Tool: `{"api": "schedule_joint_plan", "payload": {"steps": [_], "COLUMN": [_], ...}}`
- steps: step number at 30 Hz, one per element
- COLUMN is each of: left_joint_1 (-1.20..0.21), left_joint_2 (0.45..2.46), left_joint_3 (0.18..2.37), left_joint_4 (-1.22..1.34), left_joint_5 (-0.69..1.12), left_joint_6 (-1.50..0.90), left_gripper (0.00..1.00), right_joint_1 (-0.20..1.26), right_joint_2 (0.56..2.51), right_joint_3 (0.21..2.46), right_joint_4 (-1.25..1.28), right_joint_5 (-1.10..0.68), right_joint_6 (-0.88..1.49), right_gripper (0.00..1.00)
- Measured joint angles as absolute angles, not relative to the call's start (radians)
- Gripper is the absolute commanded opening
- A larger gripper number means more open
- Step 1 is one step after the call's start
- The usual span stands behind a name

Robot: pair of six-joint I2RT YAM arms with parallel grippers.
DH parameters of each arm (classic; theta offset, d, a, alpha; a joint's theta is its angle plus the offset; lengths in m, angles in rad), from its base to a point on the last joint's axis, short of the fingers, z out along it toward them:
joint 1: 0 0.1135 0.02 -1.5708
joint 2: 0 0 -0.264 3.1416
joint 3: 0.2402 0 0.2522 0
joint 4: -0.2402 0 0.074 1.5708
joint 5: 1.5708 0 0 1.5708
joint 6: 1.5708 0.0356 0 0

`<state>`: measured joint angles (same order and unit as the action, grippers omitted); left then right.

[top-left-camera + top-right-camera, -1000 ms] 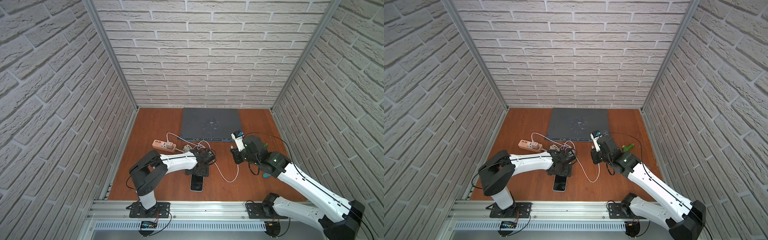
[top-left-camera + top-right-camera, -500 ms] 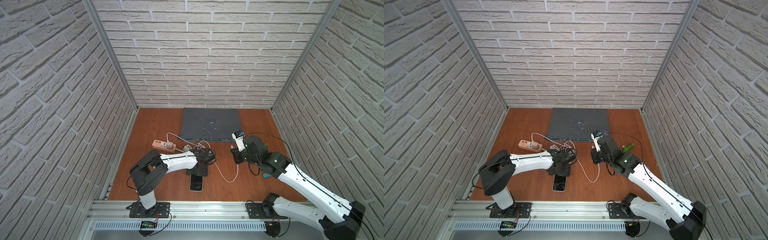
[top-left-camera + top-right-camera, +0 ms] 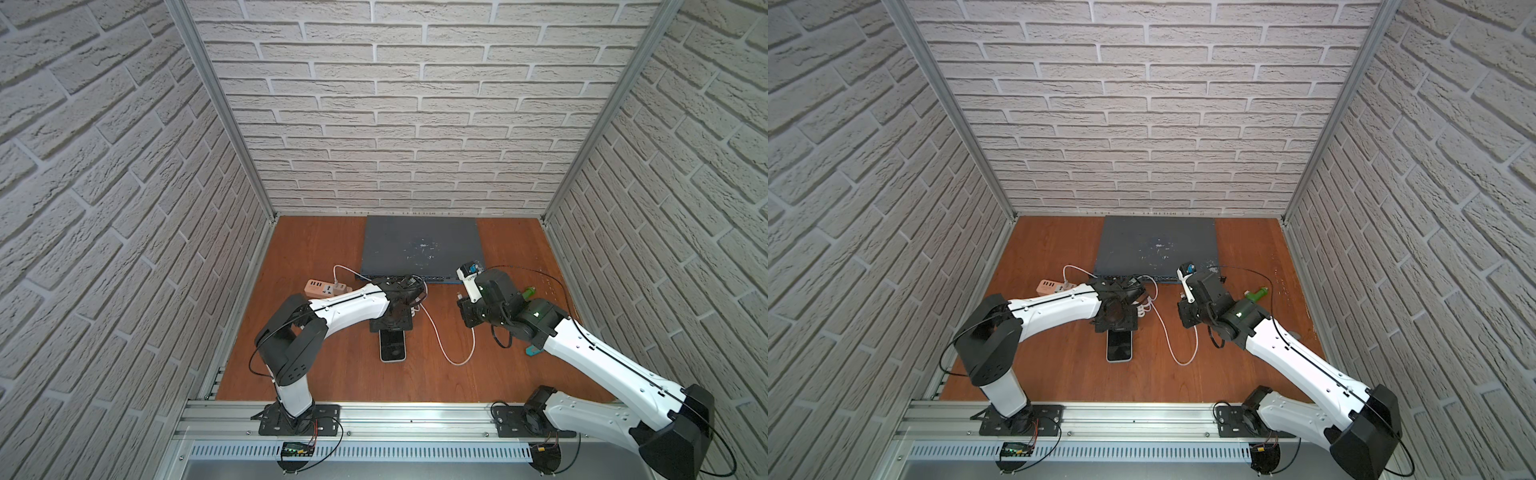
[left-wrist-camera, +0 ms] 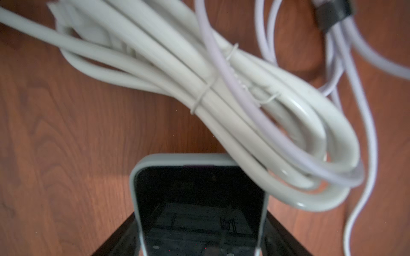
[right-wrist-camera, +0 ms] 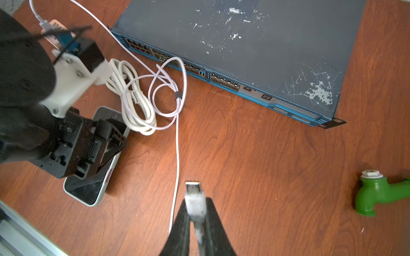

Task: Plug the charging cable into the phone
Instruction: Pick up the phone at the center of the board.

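- Two pincers, two jobs: right gripper [image 5: 196, 205] carries the plug [image 5: 193, 190], left gripper [image 3: 392, 323] sits over the phone [image 5: 88, 190].
- Right gripper: jaws pressed together on the charging cable [image 5: 177, 144] just behind the plug. The metal tip sticks out ahead of the fingertips, clear of the table [image 5: 244, 155].
- Key relation: phone lies off to the right gripper's left, well apart, flat, screen up. Cable slack runs along the table between them.
- Axes: phone's long axis is at a clear slant to the plug's. The tip points toward the grey-blue box [image 5: 255, 44], not at either short end of the phone.
- Left gripper: jaws spread wide across the phone's width, fingers [image 4: 119, 241] against both long edges in the left wrist view, so it reads as a clamp. The phone end toward that arm's base pokes out free.
- Coiled cord [image 4: 244, 124] lies over the phone corner ahead of the left gripper's fingers and crowds that end.
- Port not visible in any view. My read: if it's on the free end, the right arm has to swing the plug round and come in along the long axis while the left only braces.
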<state>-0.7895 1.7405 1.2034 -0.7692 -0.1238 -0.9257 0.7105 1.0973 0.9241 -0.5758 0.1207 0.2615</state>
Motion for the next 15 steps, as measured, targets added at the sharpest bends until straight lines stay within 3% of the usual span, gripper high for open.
{"api": "schedule_joint_plan", "payload": {"steps": [15], "left_joint_1": [-0.679], "left_joint_2": [1.592], "left_joint_3": [1.26], "left_joint_4": [-0.845], "left_joint_5": [-0.167], "left_joint_6": [-1.139], "left_gripper": [0.0], "right_joint_1": [0.719], "right_joint_2": [1.231], "right_joint_3": [0.992], "right_joint_4": [-0.608], "right_joint_5": [0.112], "right_joint_6": [0.21], "right_gripper": [0.03]}}
